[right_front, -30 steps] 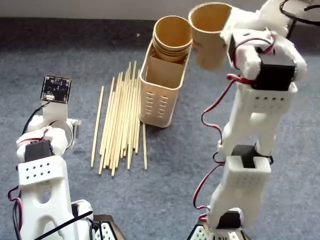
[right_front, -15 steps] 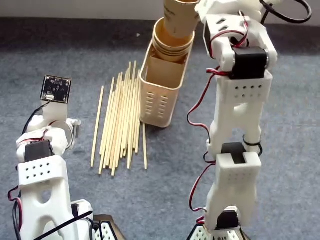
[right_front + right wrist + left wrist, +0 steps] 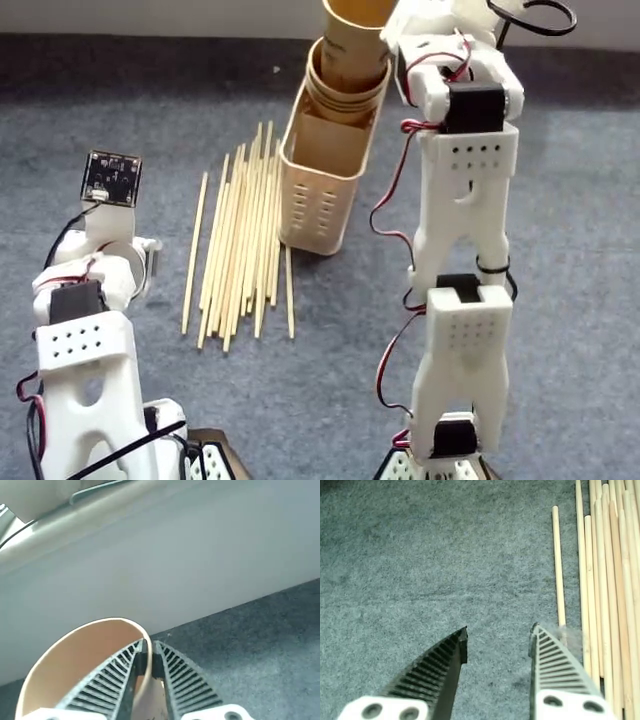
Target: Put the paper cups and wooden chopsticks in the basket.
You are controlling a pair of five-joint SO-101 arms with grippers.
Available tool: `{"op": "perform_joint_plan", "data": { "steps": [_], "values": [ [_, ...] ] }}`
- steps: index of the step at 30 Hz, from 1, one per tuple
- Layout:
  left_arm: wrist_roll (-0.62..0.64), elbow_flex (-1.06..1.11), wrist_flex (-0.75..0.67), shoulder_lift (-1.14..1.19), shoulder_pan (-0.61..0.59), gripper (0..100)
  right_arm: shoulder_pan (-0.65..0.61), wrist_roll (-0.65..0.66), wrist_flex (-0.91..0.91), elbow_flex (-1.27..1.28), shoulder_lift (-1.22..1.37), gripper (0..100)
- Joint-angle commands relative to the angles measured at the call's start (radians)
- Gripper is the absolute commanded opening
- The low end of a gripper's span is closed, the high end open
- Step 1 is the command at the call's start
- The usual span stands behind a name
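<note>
Right gripper (image 3: 150,647): pinches the rim of a tan paper cup (image 3: 75,665), one of the fingers inside the wall, the other outside, pressed close with only the paper between them. From above, holds that cup (image 3: 357,35) tilted at the far end of the bench, its base at the mouth of a stack of tan paper cups (image 3: 345,95). Impossible to tell whether cup and stack touch.

Stack: stands in the far end of a cream perforated plastic basket (image 3: 320,200), rims rising above the basket wall.

Pale wooden chopsticks (image 3: 240,240): lie loose and roughly parallel on the grey felt-covered bench (image 3: 150,100), just beside the basket on the left arm's side, outside it, between the basket and the left arm.

Left gripper (image 3: 498,632): hangs low over the grey bench with fingers spread apart and nothing between them. Sits near the outermost of the chopsticks (image 3: 605,580), one fingertip just beside it. Does not touch it.
</note>
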Motion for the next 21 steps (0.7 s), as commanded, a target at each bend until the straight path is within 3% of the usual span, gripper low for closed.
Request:
{"op": "perform_joint_plan", "data": {
  "steps": [1,5,8,11,17,21],
  "values": [
    [-0.009,-0.004,-0.011,-0.013,-0.007,22,0.035,0.002,0.068,0.019,0.001,3.5],
    [-0.009,-0.004,-0.008,-0.013,-0.007,22,0.027,0.029,0.223,0.042,0.077,15.9],
    [-0.009,-0.008,0.035,-0.013,-0.001,22,0.018,0.152,0.288,0.042,0.15,22.7],
    [-0.009,-0.005,0.043,-0.013,-0.002,22,0.016,0.249,0.315,0.038,0.189,23.9],
    [-0.009,-0.005,0.046,-0.013,-0.002,22,-0.033,0.275,0.309,-0.111,0.199,24.1],
    [-0.008,-0.004,0.046,-0.013,-0.001,22,-0.088,0.427,0.297,-0.131,0.202,24.1]
  ]
}}
